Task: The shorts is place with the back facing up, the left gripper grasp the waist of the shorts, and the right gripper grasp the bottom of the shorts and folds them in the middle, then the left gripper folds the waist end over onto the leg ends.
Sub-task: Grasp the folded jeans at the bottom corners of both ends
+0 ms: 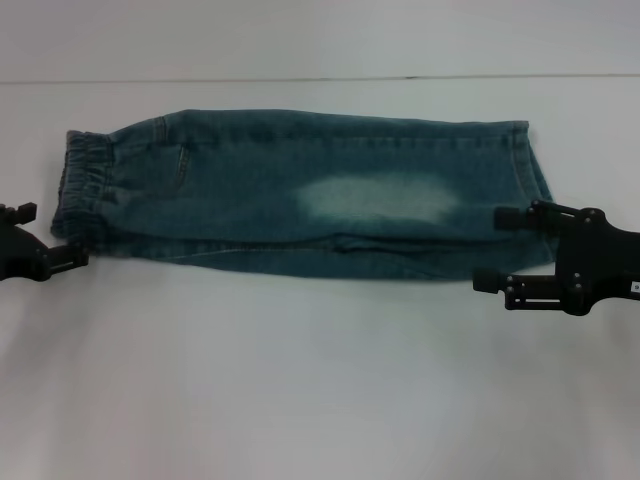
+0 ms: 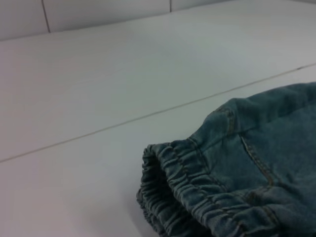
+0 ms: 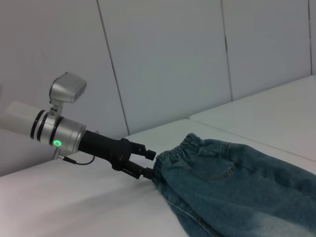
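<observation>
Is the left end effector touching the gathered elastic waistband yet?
Touching: right wrist view shows the left end effector meeting the gathered waistband of the faded blue-green denim shorts.

left gripper (image 1: 62, 237) low at far left, jaws spread; right gripper (image 1: 492, 250) at right, jaws spread.

— How's my light?
— Even and soft from overhead, cool cast. The table (image 1: 300, 380) reads bright, nearly washed out, with no hard glare.
— Shadows?
— Faint. A thin one sits under the near edge of the shorts (image 1: 300, 200), and the waist (image 2: 173, 197) opening goes dark inside.
— Focus?
— Head view slightly soft all over. My left wrist view blurs on the nearest denim. Far walls stay soft.
</observation>
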